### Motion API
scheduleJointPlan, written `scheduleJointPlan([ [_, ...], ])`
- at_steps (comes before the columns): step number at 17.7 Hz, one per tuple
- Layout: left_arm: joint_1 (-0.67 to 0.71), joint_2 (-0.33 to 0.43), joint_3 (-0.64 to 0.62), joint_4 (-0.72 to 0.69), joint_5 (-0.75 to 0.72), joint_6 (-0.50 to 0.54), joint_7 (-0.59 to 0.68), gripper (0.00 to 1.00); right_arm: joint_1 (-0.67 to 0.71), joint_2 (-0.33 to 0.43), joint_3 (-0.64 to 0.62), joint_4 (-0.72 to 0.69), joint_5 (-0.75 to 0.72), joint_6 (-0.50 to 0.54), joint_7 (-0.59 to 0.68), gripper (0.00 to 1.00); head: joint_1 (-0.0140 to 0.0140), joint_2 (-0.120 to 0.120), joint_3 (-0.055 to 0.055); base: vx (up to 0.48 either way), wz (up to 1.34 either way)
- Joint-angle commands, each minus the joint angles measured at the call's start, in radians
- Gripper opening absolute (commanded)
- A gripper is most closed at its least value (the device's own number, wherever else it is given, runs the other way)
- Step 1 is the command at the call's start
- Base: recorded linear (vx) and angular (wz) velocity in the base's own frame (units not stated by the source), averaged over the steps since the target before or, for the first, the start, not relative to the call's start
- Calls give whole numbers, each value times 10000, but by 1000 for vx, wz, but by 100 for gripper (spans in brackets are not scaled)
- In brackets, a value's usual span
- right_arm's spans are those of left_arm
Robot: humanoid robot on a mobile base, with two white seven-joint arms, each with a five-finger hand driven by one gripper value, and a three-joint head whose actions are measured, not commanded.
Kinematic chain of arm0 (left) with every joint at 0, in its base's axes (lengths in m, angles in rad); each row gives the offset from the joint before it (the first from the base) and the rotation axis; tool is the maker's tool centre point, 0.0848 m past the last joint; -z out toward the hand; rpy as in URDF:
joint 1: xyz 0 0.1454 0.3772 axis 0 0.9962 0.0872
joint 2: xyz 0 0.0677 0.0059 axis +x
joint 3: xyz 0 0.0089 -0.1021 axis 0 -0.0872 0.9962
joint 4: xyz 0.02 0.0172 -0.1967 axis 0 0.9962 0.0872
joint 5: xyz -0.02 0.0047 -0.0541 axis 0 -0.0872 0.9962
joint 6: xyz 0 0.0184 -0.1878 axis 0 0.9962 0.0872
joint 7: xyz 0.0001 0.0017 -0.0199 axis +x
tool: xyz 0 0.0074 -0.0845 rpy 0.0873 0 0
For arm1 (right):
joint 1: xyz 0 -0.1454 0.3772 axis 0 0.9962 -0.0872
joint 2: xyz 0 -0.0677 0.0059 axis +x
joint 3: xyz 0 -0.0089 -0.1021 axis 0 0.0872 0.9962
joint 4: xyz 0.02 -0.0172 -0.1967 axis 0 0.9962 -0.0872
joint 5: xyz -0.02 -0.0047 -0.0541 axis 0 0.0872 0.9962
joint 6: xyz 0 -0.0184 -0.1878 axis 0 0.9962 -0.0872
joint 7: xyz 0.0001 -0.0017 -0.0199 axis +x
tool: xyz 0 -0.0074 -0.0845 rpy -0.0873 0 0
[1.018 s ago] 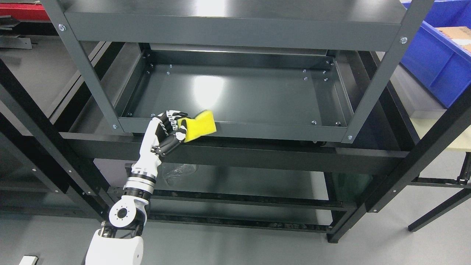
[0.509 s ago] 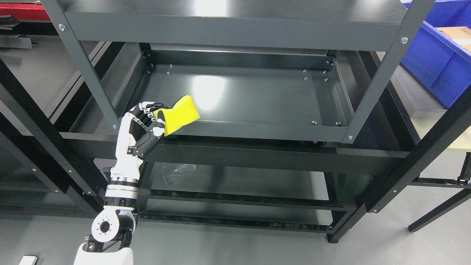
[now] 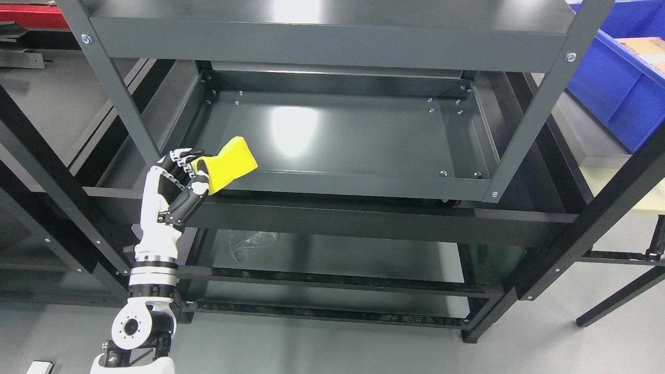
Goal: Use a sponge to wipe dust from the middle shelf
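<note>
Grey metal rack (image 3: 332,47) filled the view | middle shelf (image 3: 363,135) lay bare, glare at 11 o'clock | left robot hand (image 3: 179,179) at 8 o'clock clenched around the sponge | yellow sponge (image 3: 231,161) over the shelf's front-left corner.

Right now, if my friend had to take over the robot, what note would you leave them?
Left hand: shut on the yellow sponge block, at the front-left corner of the dark grey metal middle shelf.
Right hand: not in view.
Sponge: tilted, lower end at the shelf's front lip, upper end over the tray.
Done: can't tell how much has been wiped; no dust or streaks show on the glossy surface.
Left: run the sponge over the shelf floor, from this left corner toward the right side and the back.
</note>
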Motion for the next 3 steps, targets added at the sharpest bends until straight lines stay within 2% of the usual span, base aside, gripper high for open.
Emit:
scheduleJointPlan([
  [1,60,170,278,-368,-6,39,-7,0,0,-175,0,-174,0,6,5,100,0,0,0,0,0],
  [3,60,170,171,-368,9,24,-38,0,0,-175,0,-174,0,6,5,100,0,0,0,0,0],
])
